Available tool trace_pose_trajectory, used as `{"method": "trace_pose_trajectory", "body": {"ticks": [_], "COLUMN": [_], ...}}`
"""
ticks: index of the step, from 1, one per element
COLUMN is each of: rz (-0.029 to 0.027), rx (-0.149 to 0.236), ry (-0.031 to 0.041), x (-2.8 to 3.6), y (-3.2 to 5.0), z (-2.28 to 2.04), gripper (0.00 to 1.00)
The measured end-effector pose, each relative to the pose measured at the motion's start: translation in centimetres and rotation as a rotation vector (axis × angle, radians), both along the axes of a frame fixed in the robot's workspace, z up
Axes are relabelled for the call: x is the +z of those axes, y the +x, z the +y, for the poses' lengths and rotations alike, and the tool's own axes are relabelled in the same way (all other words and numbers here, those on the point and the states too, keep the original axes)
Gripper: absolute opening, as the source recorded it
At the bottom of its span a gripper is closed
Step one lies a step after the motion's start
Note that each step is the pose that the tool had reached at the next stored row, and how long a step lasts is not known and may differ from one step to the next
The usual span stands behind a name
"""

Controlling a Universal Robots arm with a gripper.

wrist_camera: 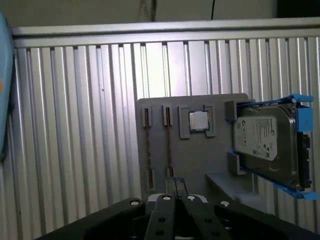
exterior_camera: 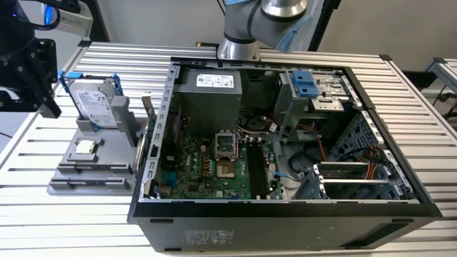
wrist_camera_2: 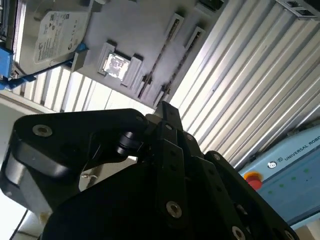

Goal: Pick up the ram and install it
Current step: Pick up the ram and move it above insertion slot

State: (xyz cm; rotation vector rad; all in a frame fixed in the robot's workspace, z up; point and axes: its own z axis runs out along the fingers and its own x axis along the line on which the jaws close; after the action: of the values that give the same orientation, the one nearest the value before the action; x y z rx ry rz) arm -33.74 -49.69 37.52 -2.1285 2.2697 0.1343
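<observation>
Gripper [wrist_camera: 175, 184], pinched narrow & empty, low-centre in first wrist view; ram [wrist_camera: 168, 147] edge-on in gray holder [wrist_camera: 197, 160] slot, mid-frame: best to widen, square up w/ strip, grip mid-length.

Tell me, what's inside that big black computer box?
A green motherboard with long black slots, a grey power box, a blue bracket and wires. Whatever lies under the metal cage is hidden.
</observation>
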Motion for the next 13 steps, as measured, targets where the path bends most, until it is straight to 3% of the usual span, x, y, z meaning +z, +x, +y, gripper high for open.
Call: {"method": "trace_pose_trajectory", "body": {"ticks": [9, 13], "rz": [-0.0043, -0.0048], "rx": [0.162, 0.178], "ry": [0.0000, -0.0001], "x": [0.00, 0.00], "y": [0.00, 0.00], "z": [0.00, 0.00], "gripper": [0.00, 0.00]}}
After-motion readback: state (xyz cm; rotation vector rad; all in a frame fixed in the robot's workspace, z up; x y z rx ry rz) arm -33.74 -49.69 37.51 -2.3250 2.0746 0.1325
